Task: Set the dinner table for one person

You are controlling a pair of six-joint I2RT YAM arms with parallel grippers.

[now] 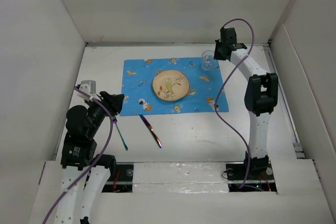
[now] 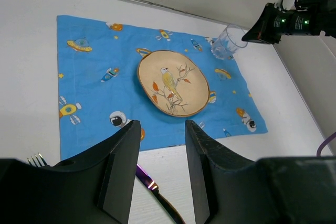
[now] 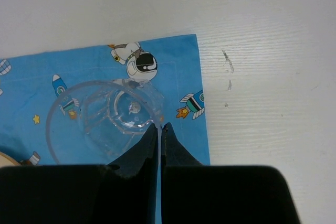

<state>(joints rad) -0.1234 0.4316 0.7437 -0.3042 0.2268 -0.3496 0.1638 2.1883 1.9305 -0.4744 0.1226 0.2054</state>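
The dinner table [image 1: 199,129] is a white surface walled by white panels. A blue cartoon-print cloth [image 1: 136,85] lies on it, with a beige bird-pattern plate [image 1: 170,85] at its middle. A clear glass [image 1: 208,60] is at the cloth's far right corner. My right gripper [image 1: 219,53] is shut on its rim, one finger inside and one outside, as seen in the right wrist view [image 3: 159,128]. My left gripper [image 1: 116,103] is open and empty, hovering near the cloth's near left corner. A fork [image 1: 121,135] and a purple knife [image 1: 151,131] lie on the table below the cloth.
In the left wrist view the knife [image 2: 149,182] lies between and below my open fingers, and the fork's tines [image 2: 35,159] show at the left. Upright white panels stand close on all sides. Purple cables hang from both arms.
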